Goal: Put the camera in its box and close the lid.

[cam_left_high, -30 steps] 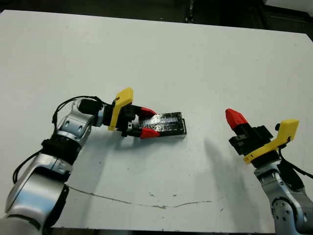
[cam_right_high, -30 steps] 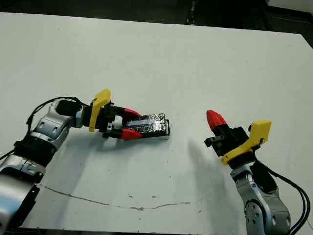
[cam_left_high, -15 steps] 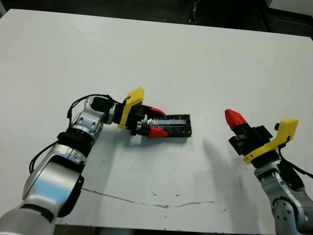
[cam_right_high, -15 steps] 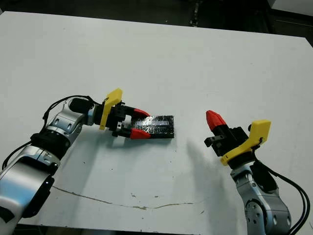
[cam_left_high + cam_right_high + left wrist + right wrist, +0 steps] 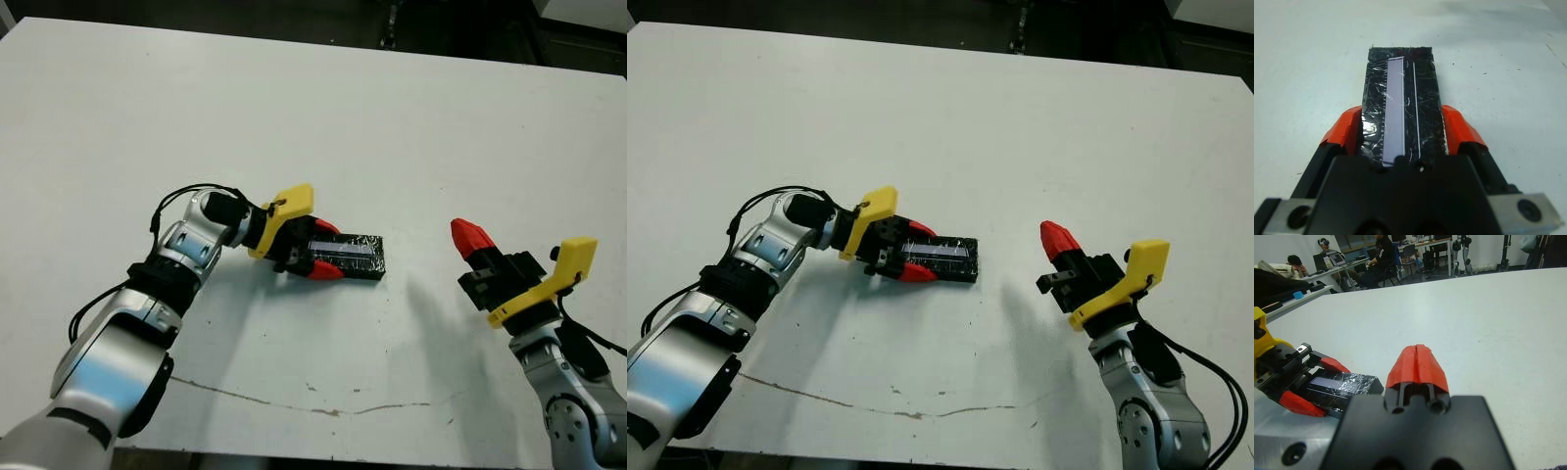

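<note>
- The left gripper [image 5: 315, 251] has its two red fingers [image 5: 1343, 131] closed against the long sides of the lid [image 5: 1402, 105], one on each side, at the end nearest the wrist; most of the lid sticks out past the fingertips.
- The lid lies flat and low on the table [image 5: 392, 127], its crinkly wrap and pale strip facing up. Neither box nor camera shows; they are probably under the lid, but that cannot be confirmed from these views.
- Handling, as a judgement: the piece looks small, light and stiff. The shiny wrap is likely slippery under the pads, so a side pinch could skid or twist the lid out of square.
- A hold nearer the middle of the long sides would steady it better than this end grip; downward pressure should be spread flat and not put on one corner.
- The right gripper [image 5: 1056, 242] is held above the table well off to the right of the lid, fingers pressed together, holding nothing.
</note>
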Available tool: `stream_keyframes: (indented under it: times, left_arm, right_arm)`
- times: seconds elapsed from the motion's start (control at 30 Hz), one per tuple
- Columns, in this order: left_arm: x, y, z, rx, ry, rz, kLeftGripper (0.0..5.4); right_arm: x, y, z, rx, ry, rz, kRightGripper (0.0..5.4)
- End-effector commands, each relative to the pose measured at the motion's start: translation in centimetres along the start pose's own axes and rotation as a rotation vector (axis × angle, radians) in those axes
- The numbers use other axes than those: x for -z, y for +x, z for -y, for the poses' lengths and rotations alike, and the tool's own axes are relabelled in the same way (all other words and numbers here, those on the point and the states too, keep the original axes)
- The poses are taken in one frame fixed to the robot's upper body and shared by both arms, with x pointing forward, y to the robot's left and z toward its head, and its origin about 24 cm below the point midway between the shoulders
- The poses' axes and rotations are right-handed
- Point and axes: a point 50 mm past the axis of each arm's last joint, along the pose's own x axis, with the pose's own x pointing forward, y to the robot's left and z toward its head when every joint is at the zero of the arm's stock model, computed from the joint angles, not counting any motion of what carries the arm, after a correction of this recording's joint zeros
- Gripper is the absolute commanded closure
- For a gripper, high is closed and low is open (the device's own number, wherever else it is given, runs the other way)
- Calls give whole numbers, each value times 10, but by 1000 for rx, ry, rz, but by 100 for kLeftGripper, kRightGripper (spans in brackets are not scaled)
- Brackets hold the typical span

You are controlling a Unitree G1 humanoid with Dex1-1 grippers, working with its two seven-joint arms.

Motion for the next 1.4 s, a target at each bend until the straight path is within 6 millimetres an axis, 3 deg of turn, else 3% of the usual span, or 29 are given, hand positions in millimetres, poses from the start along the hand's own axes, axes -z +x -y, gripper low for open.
stream_keyframes:
  times: [0.03, 0.3, 0.83, 1.13, 1.4]
  left_arm:
    - [9, 25, 12, 40, -31, -61, 225]
    - [17, 18, 12, -10, -104, -81, 225]
    - [23, -11, 14, -95, -22, -27, 1]
    - [29, -33, 18, -139, -13, 2, 1]
    - [42, -75, 23, -234, -141, 40, 1]
  right_arm:
    - [1, -3, 3, 15, -2, -13, 540]
    - [1, -3, 3, 11, -8, -11, 540]
    - [1, -3, 3, 10, -7, -13, 540]
    - [1, -3, 2, 11, 4, -16, 540]
    - [1, -3, 3, 8, 6, -18, 540]
